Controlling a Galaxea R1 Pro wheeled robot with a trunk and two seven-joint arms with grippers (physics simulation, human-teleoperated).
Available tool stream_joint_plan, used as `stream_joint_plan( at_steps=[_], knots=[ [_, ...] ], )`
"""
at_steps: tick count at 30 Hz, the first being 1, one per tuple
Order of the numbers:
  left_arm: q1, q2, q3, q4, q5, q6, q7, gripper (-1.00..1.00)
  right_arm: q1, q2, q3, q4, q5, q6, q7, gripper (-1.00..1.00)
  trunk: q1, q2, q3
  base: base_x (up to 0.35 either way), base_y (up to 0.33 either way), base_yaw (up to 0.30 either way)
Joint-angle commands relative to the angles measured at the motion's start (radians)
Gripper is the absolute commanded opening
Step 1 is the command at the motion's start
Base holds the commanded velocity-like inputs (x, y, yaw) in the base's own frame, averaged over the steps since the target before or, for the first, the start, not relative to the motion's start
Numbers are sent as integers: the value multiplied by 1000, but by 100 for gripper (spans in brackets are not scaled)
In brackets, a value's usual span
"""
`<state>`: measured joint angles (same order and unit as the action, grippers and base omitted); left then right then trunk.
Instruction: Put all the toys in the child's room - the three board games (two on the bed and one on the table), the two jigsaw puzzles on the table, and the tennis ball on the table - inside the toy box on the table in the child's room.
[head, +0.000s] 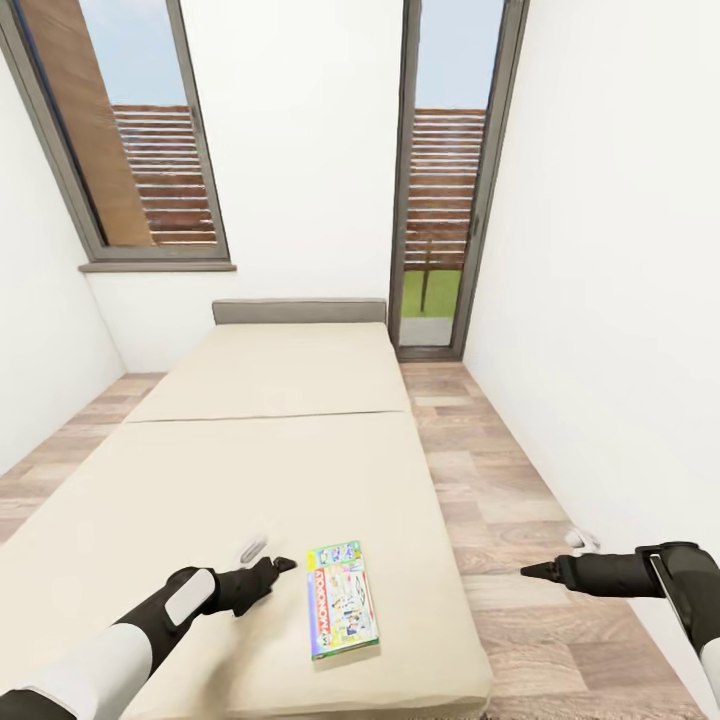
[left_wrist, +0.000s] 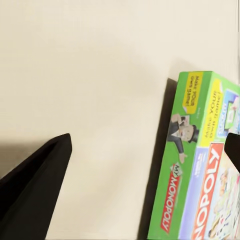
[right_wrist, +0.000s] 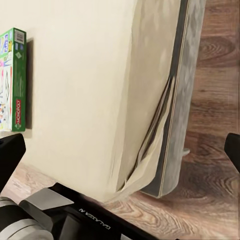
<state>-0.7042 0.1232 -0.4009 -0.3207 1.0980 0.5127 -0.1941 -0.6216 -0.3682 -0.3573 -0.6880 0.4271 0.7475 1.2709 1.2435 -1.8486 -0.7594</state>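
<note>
While the flat green-edged Monopoly board game box (head: 342, 599) lies near the foot of the beige-mattressed bed (head: 270, 440), I hold the left gripper (head: 283, 566) open just beside it; next, straddle and close. Right gripper (head: 527, 572): state indeterminable, over the floor.

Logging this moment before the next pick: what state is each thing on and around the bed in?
Board game: lying flat on the bed, lid closed, not held.
Bed: bare mattress, one board game on it.
Left hand: open, over the bed beside the board game, empty.
Right hand: over the floor beside the bed; open or shut unclear.
</note>
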Motion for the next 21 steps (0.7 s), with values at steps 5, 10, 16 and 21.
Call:
stream_joint_plan(
  at_steps=[5, 10, 16, 21],
  knots=[
    [0, -3, -5, 0, 0, 3, -2, 100, -1, 2, -5, -1, 10, 7, 8, 100, 0, 0, -1, 0, 0, -95],
    [0, -5, -4, -2, 6, 3, -11, 100, -1, 3, -5, -1, 10, 7, 8, 100, 0, 0, -1, 0, 0, -23],
    [0, -11, -5, -6, 3, 4, -106, 100, -1, 3, -5, -1, 10, 7, 8, 100, 0, 0, -1, 0, 0, -4],
    [0, -12, -5, -4, 1, 6, -119, 100, -1, 2, -6, -1, 10, 7, 9, 100, 0, 0, -1, 0, 0, 0]
  ],
)
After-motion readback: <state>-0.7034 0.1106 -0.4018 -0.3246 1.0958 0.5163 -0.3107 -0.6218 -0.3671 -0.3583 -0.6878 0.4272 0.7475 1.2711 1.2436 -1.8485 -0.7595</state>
